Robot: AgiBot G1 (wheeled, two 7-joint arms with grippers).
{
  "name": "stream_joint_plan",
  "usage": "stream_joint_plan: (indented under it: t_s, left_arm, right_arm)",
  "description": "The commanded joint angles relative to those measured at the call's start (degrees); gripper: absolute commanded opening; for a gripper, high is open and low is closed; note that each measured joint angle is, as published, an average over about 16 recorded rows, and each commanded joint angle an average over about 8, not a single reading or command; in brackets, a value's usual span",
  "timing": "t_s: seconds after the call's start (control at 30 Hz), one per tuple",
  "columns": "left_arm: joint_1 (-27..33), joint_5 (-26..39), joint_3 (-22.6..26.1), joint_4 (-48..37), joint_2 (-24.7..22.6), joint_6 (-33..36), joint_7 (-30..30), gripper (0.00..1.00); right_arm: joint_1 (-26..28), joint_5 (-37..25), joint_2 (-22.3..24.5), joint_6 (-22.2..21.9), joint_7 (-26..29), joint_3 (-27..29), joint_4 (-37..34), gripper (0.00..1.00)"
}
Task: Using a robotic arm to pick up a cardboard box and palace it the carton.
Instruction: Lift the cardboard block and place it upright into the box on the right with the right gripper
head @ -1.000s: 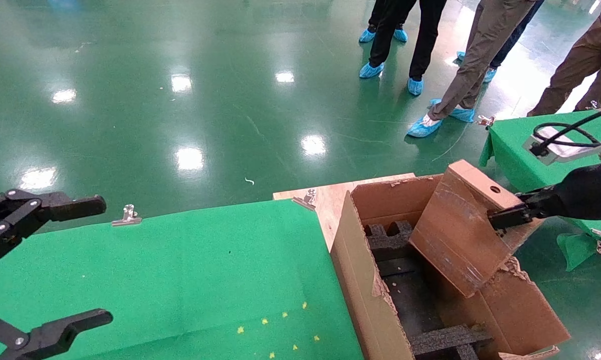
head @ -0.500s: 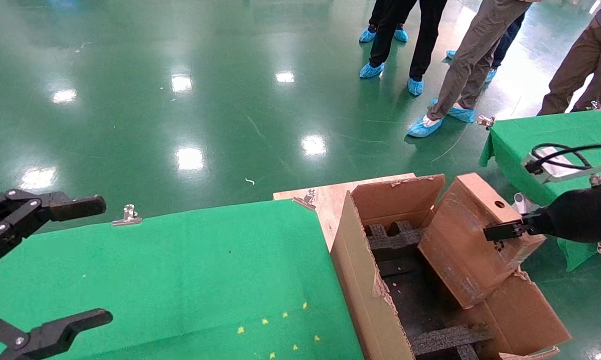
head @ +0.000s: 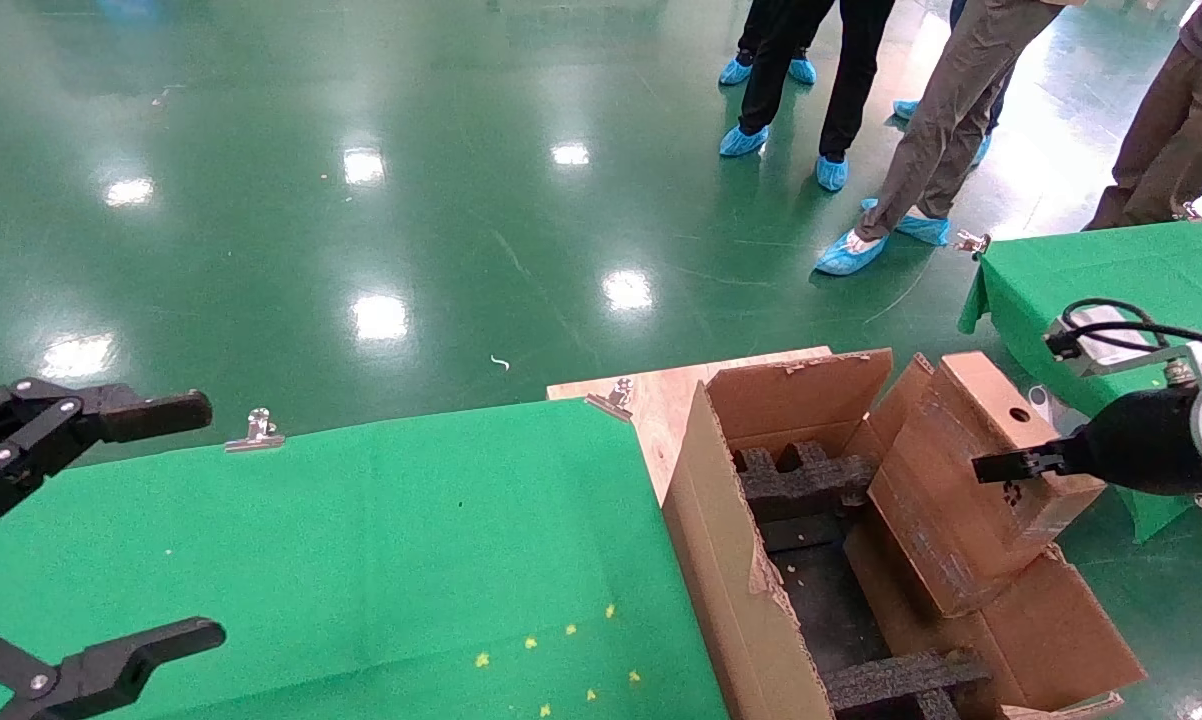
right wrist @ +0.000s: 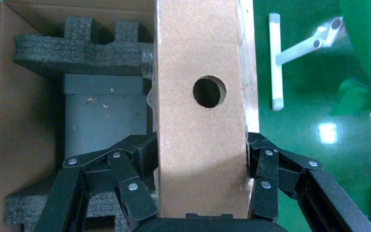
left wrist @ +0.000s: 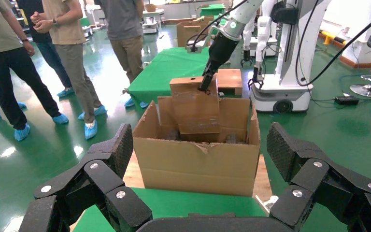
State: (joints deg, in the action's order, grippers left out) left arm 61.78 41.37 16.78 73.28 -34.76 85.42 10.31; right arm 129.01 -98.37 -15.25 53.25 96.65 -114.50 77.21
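Observation:
The cardboard box (head: 961, 490) is a small flat brown box with a round hole in its narrow top face. It stands nearly upright, its lower end inside the right side of the carton (head: 731, 560). My right gripper (head: 1001, 467) is shut on the box's top end, one finger on each broad face. In the right wrist view that gripper (right wrist: 200, 145) clamps the cardboard box (right wrist: 200, 96) over black foam inserts (right wrist: 82, 53). My left gripper (head: 206, 520) stays open over the green table, far left. From the left wrist view the carton (left wrist: 198, 164) faces the open left gripper (left wrist: 200, 145).
The carton sits on a wooden board (head: 661, 395) beside the green-clothed table (head: 361, 540), which has metal clips (head: 256, 430) at its edge. A second green table (head: 1111, 270) stands at the right. Several people in blue shoe covers (head: 846, 250) stand beyond.
My right gripper has lowered the cardboard box and turned it more upright, shifting it toward the carton's right wall. The left arm has not moved.

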Motion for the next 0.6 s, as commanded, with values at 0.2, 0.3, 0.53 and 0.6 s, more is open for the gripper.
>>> stream_joint_plan:
  t_s: [0.2, 0.3, 0.53, 0.6]
  left_arm:
    - [0.00, -0.02, 0.02, 0.00, 0.01, -0.01, -0.01, 1.00]
    - [0.01, -0.02, 0.03, 0.00, 0.01, -0.01, -0.02, 1.00]
    - [0.01, -0.04, 0.05, 0.00, 0.02, -0.02, -0.03, 1.00]
    - [0.01, -0.04, 0.06, 0.00, 0.02, -0.03, -0.03, 1.00]
  right_arm:
    - [-1.72, -0.82, -0.99, -1.47, 3.51, -0.75, 0.10, 0.00]
    - [-2.73, -1.15, -1.22, -2.68, 4.40, -1.15, 0.04, 0.00]
    - [-5.63, -2.43, -2.16, -6.52, 6.99, -2.16, -0.23, 0.00]
    - [-6.59, -2.83, -2.63, -7.73, 7.91, -2.46, -0.32, 0.00]
